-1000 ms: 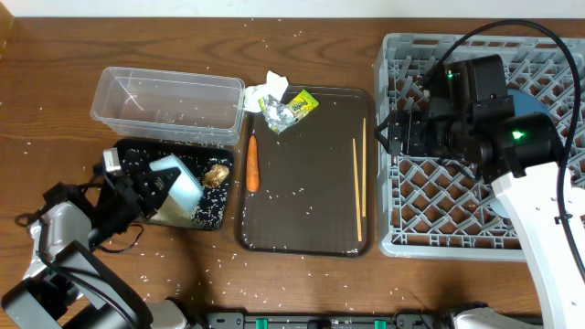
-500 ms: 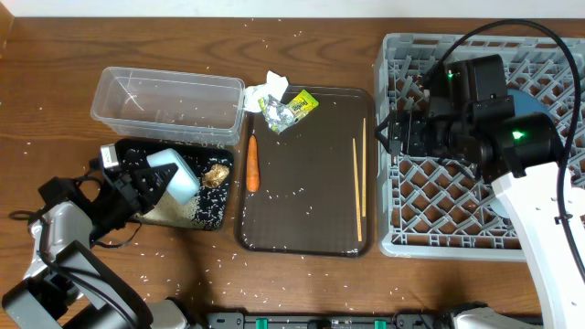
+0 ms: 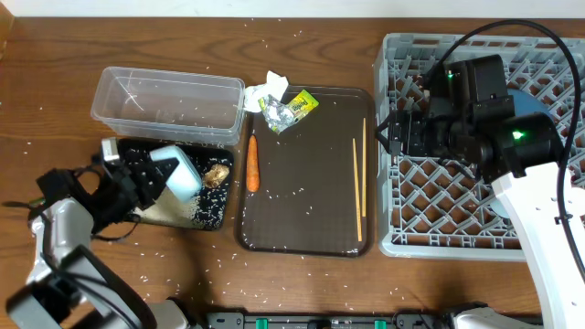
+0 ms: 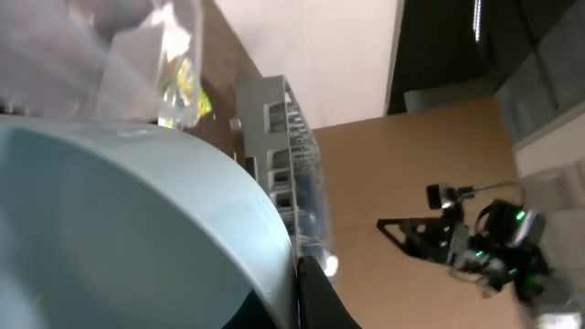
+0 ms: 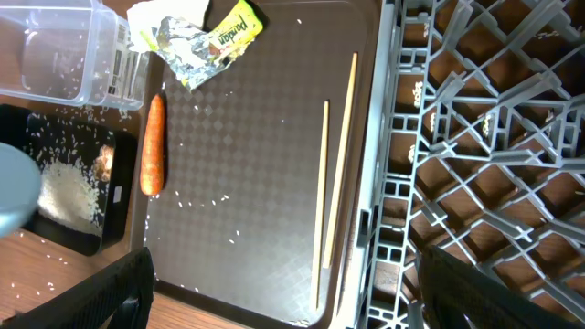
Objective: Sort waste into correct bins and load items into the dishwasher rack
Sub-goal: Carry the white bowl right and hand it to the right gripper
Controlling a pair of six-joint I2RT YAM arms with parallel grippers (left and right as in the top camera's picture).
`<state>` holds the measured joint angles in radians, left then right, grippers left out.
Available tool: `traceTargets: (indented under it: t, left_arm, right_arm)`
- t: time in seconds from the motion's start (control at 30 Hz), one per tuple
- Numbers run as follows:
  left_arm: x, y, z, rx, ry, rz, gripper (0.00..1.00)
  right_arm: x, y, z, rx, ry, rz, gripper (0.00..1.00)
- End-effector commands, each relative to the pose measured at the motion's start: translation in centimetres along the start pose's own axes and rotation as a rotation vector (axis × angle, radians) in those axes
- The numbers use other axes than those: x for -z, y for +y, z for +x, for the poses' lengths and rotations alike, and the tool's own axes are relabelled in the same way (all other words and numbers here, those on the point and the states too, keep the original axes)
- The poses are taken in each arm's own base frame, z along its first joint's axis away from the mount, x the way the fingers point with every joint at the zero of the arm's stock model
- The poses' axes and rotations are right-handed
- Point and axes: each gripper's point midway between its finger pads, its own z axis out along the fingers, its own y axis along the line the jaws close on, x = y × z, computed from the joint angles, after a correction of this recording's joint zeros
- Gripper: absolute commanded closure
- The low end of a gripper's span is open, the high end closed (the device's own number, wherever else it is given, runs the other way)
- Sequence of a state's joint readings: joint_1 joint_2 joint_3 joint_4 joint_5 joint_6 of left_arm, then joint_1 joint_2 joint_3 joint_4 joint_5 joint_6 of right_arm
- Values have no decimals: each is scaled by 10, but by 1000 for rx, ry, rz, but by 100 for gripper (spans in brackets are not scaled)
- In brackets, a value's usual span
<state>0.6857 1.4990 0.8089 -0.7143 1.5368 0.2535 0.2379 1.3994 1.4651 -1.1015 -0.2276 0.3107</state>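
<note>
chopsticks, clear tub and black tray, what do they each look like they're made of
Chopsticks: likely wood or bamboo. They are pale tan, matte, thin and straight.
Clear tub: transparent plastic with a glossy finish, going by its see-through walls and the glints along the rim.
Black tray: probably plastic too, glossy black with light reflections, though coated metal cannot be ruled out.

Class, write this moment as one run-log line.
left gripper: holds cup over black tray | right gripper: open, over rack | carrot, chopsticks: on brown tray
</note>
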Motion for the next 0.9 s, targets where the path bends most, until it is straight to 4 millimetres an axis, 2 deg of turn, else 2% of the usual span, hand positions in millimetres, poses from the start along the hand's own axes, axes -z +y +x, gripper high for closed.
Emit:
traceTargets:
  t: [0.0,0.03,0.07,0.1,0.2,0.33,0.47,0.6,0.7,0.8,0.87]
  left_arm:
    - [-1,2,6,-113,28,-108,94]
    - [-3,-1,9,-78,29,-81,94]
    - [-4,-15,7,-80,16,9,94]
    - [-4,-21,5,-52,11,39,94]
    - [-4,-25,-4,-63,8,40,94]
    - [-10,-31,-3,-109,30,49,94]
    - [-29,-41,-11,-232,84,75,94]
    - [-60,-44,-41,-259,49,-23,94]
    - [-91,-83,-54,-347,23,50,94]
    - [-125,-126,-44,-385,6,147,94]
    - [-145,-144,-31,-392,6,191,94]
  right_arm:
    - [7,-2,-3,-5,-21,5,16]
    - [7,-2,-3,-5,-21,5,16]
    - [7,-2,-3,-6,-22,5,16]
    - [7,-2,-4,-5,-24,4,16]
    - [7,0,-7,-1,-38,0,16]
    - [10,-1,-7,-3,-44,-1,14]
    - [26,-6,-14,-17,-102,-2,12]
    - [54,-14,-19,-40,-187,2,12]
    - [77,-21,-18,-57,-249,9,11]
    - [97,-26,-11,-75,-291,19,12]
    - [107,-29,-9,-84,-315,24,13]
